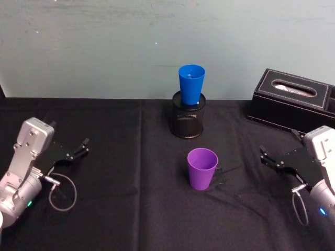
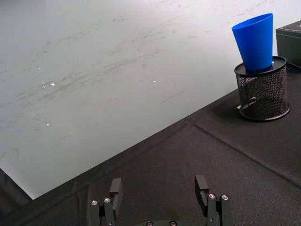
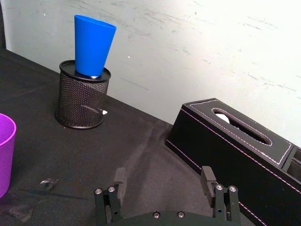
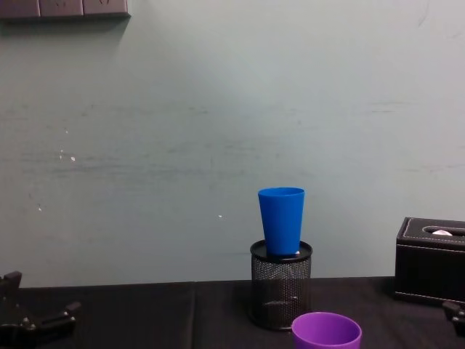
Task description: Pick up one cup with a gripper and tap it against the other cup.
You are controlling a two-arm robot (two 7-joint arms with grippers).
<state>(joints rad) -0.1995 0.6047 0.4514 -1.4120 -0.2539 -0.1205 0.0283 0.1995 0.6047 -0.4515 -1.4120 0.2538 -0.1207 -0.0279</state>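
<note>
- Purple cup [image 1: 202, 168]: upright near the middle of the black-clothed table [image 1: 131, 209], apart from both grippers.
- Blue cup [image 1: 191, 83]: upright, base seated on top of a black mesh pen holder [image 1: 188, 121] by the back edge, just behind the purple cup.
- Left gripper [image 2: 158, 188]: low by the left edge, fingers apart, holding nothing.
- Right gripper [image 3: 163, 181]: by the right edge, fingers apart, holding nothing.
- Black tissue box [image 1: 293, 99]: back right corner.

The right gripper [image 3: 163, 178] is hovering low over the black-clothed table [image 3: 141, 150], its fingers standing apart and gripping nothing. The blue cup [image 3: 93, 45] is standing upright on top of the mesh pen holder [image 3: 81, 103] near the table's back edge. The purple cup [image 3: 3, 153] is standing apart from the holder. The tissue box [image 3: 235, 155] is lying along that same edge.
</note>
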